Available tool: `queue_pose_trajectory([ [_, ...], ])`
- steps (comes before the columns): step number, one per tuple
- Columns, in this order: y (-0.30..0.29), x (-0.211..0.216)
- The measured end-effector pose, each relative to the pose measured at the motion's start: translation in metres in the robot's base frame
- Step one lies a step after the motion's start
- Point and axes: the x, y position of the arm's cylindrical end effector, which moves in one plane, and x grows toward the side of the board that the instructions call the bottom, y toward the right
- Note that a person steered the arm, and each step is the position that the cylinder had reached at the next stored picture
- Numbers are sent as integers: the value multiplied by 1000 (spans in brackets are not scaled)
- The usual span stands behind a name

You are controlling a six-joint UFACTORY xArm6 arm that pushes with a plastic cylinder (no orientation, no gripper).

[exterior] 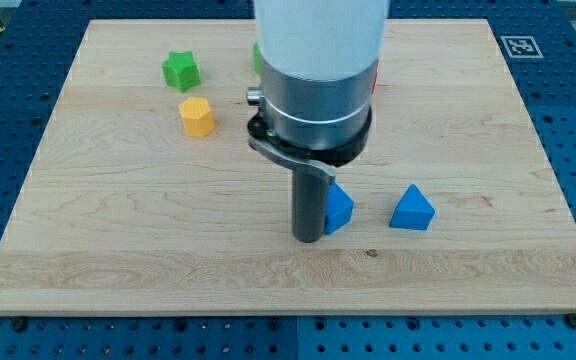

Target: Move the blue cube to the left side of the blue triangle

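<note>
Just right of my tip (309, 238), blue cube (339, 208), touching

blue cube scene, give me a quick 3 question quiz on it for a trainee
1. True or false: my tip sits against the blue cube, on the side toward the view's left.
2. Which block lies nearest the green star?
A. the blue triangle
B. the orange hexagonal block
C. the blue cube
3. Fill in: the blue cube lies on the view's ____ of the blue triangle, with bare wooden board between them.

Key: 1 true. 2 B. 3 left.
</note>
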Motion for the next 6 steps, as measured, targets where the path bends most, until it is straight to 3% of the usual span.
queue_pose_trajectory([
  [4,50,0],
  [6,9,0],
])
